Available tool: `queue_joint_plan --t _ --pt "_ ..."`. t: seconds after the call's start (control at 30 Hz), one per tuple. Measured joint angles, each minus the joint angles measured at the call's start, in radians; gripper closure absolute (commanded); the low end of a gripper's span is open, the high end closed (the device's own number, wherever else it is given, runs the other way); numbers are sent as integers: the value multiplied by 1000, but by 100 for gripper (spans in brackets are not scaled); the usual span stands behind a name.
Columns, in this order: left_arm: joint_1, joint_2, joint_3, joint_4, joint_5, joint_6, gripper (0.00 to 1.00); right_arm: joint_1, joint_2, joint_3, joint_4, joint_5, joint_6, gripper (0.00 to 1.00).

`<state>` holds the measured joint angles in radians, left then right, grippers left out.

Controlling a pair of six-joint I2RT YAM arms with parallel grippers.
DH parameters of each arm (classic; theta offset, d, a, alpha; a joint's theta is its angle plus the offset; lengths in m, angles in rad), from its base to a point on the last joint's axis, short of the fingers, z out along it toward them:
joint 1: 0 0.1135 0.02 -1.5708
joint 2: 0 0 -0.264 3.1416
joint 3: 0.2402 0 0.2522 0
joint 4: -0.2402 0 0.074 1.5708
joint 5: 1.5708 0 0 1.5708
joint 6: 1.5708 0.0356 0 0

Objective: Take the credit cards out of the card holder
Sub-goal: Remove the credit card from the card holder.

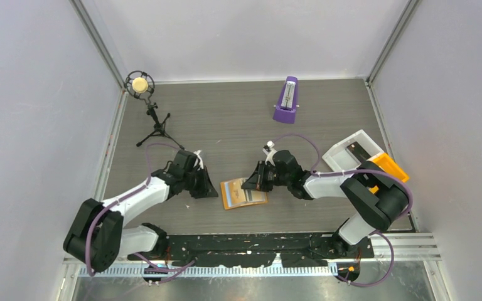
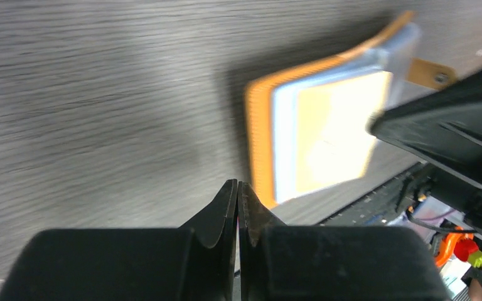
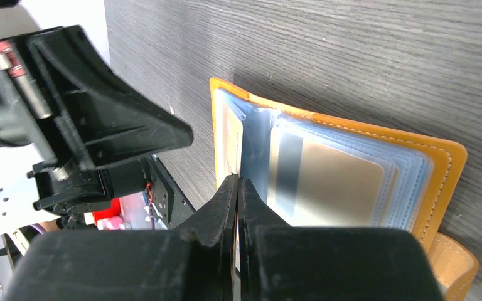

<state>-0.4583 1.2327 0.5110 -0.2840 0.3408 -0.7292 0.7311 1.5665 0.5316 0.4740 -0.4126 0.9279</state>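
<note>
The orange card holder (image 1: 243,193) lies open on the dark table between both arms. Its clear sleeves fan out, and a pale credit card with a grey stripe (image 3: 329,182) sits in the top sleeve. My right gripper (image 3: 238,180) is shut, its tips resting at the sleeves' near edge by the fold; it pinches the edge of a raised sleeve. It reaches in from the right (image 1: 250,185). My left gripper (image 2: 238,185) is shut and empty, just off the holder's (image 2: 260,138) left edge, over bare table (image 1: 212,190).
A white bin (image 1: 342,152) holding a dark flat card (image 1: 356,152) and an orange bin (image 1: 390,166) stand at the right edge. A purple metronome (image 1: 286,100) is at the back. A microphone on a tripod (image 1: 140,85) stands back left.
</note>
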Motion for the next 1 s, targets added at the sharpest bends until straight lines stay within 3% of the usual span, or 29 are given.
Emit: queue_joint_plan --t 0.27,0.6,1.0 --pt "-97 -13 51 81 28 -63 96 6 27 0 21 5 22 95" --pt "-105 203 59 175 34 -83 98 9 32 -3 24 12 25 95" --pt "-109 218 84 154 10 -73 99 -26 29 -5 -10 -5 -14 95"
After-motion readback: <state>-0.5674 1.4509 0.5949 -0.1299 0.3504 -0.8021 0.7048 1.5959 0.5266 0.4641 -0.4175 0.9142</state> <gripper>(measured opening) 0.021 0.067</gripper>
